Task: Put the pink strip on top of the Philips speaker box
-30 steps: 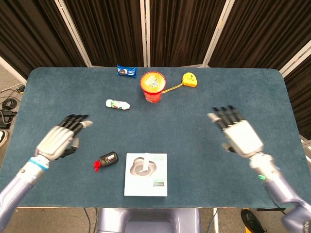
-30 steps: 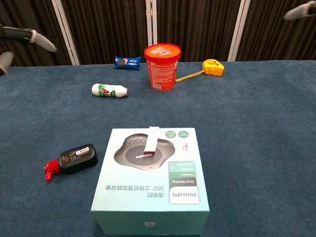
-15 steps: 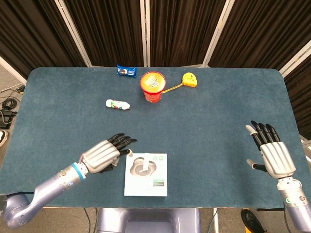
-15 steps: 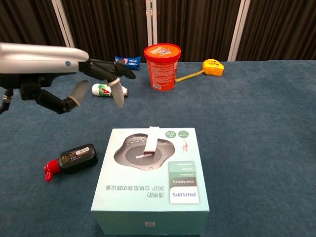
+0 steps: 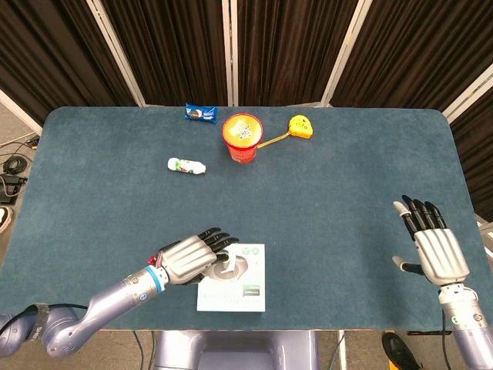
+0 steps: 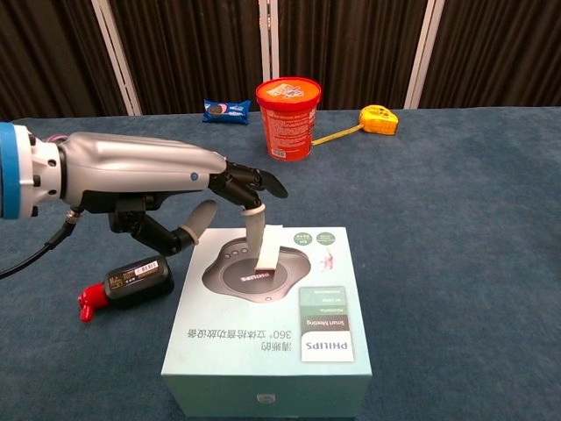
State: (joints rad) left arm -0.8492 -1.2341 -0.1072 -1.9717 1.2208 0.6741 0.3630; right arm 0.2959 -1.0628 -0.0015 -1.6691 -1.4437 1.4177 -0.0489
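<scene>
The pale green Philips speaker box [image 5: 245,293] [image 6: 272,355] lies flat near the table's front edge. The pale pink strip [image 5: 229,264] [image 6: 268,251] lies on its top, over the printed speaker picture. My left hand [image 5: 190,260] [image 6: 149,175] reaches in from the left and hovers over the box's left part, holding nothing. Its fingers [image 6: 253,218] are spread, and one points down at the strip's far end; I cannot tell whether it touches. My right hand [image 5: 433,248] is held open above the table's right side, far from the box, and shows only in the head view.
A black bottle with a red cap [image 6: 131,282] lies just left of the box, under my left arm. Further back are a white bottle [image 5: 186,165], a red tub [image 5: 243,139] [image 6: 287,117], a blue snack pack [image 5: 201,113] [image 6: 226,110] and a yellow tape measure [image 5: 300,126] [image 6: 379,119].
My left hand has swung in from the left side to above the box, its fingers now over the strip. My right hand drew back to the right and has since stayed nearly still.
</scene>
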